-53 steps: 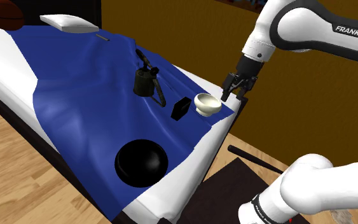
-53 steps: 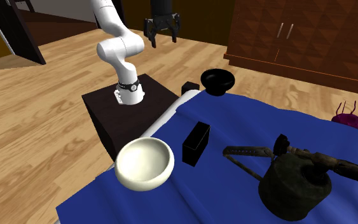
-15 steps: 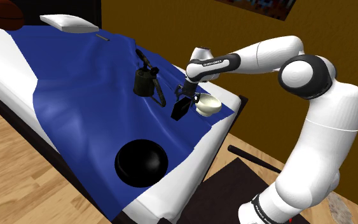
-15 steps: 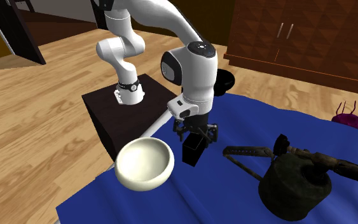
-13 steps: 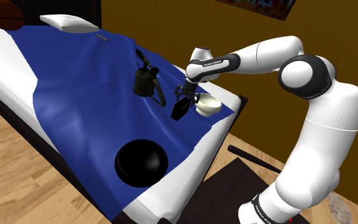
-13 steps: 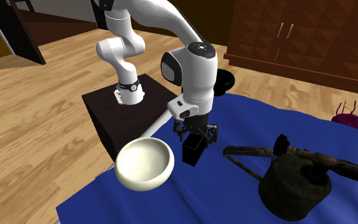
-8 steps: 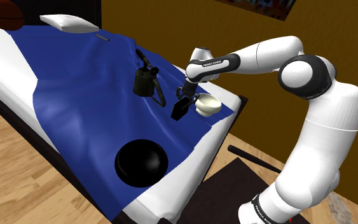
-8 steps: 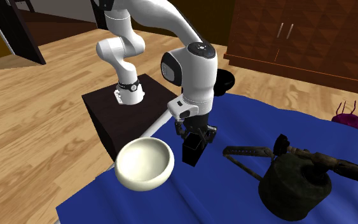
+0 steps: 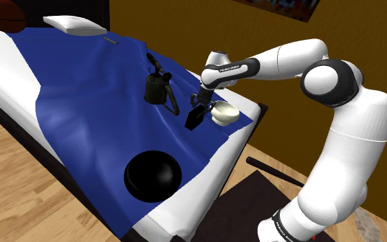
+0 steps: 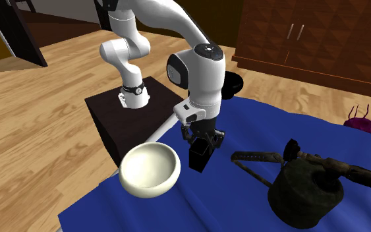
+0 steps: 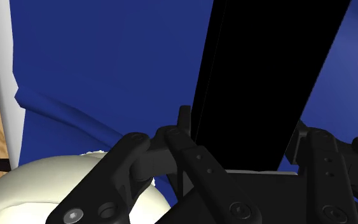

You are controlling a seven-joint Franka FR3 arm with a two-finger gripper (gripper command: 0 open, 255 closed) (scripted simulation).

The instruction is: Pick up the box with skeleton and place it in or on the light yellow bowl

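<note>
A plain black box (image 9: 193, 119) stands upright on the blue bedspread (image 9: 89, 89), just beside the pale yellow bowl (image 9: 224, 113). My gripper (image 9: 198, 108) reaches down onto the box's top and is shut on it. In the second exterior view the gripper (image 10: 202, 140) clasps the box (image 10: 199, 158), with the bowl (image 10: 149, 169) close at that view's left. The wrist view has the box (image 11: 269, 76) clamped between both black fingers (image 11: 182, 125), the bowl's rim (image 11: 50, 191) beside them. The box still rests on the cloth.
A dark blowtorch with a long burner tube stands just behind the box. A black dome-shaped bowl (image 9: 152, 174) sits near the bed's front edge. A white pillow (image 9: 75, 25) lies far back. The dark stand (image 10: 131, 113) and a black rod (image 9: 274, 172) are beside the bed.
The arm came down from above the bowl to the box. Within the last second the fingers closed on the box's top; the box and arm have since stayed put.
</note>
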